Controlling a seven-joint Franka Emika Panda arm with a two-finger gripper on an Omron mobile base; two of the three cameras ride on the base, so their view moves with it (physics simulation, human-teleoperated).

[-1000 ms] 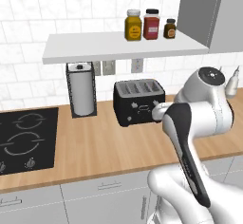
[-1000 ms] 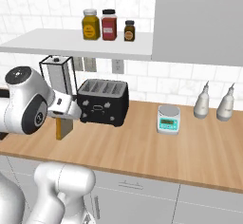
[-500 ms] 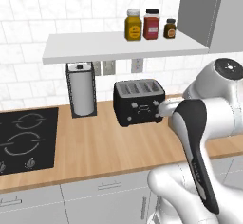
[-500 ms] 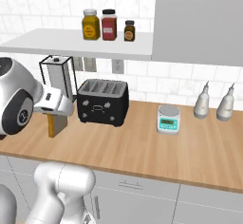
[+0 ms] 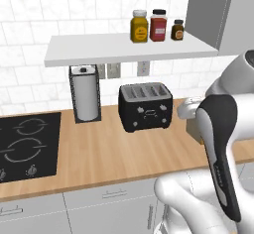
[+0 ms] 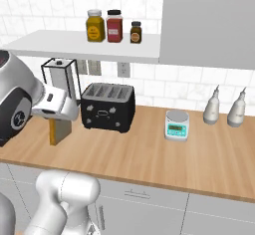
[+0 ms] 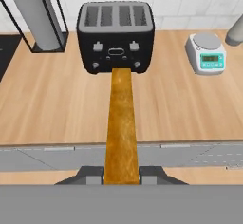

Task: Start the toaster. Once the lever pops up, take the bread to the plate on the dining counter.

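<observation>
The bread (image 7: 121,123) is a golden-brown slice seen edge-on in the hand view, and my gripper (image 7: 121,175) is shut on its near end. From the base cameras the bread (image 6: 60,132) hangs upright under the gripper (image 6: 59,121), just above the wood counter. It sits in front of the black toaster (image 6: 108,107). In the left base view the bread (image 5: 193,130) peeks out beside my forearm, right of the toaster (image 5: 145,106). The toaster (image 7: 116,35) has empty slots. The plate and the dining counter are out of view.
A black-framed paper-towel holder (image 5: 85,99) stands left of the toaster, with a black cooktop (image 5: 27,144) further left. A small scale (image 6: 177,124) and two bottles (image 6: 211,112) sit to the right. A shelf (image 5: 99,49) with jars hangs above the toaster.
The hand has drawn the bread back from the toaster's front, toward the counter's near edge. The arm's elbow has swung up and outward. The toaster has stayed put.
</observation>
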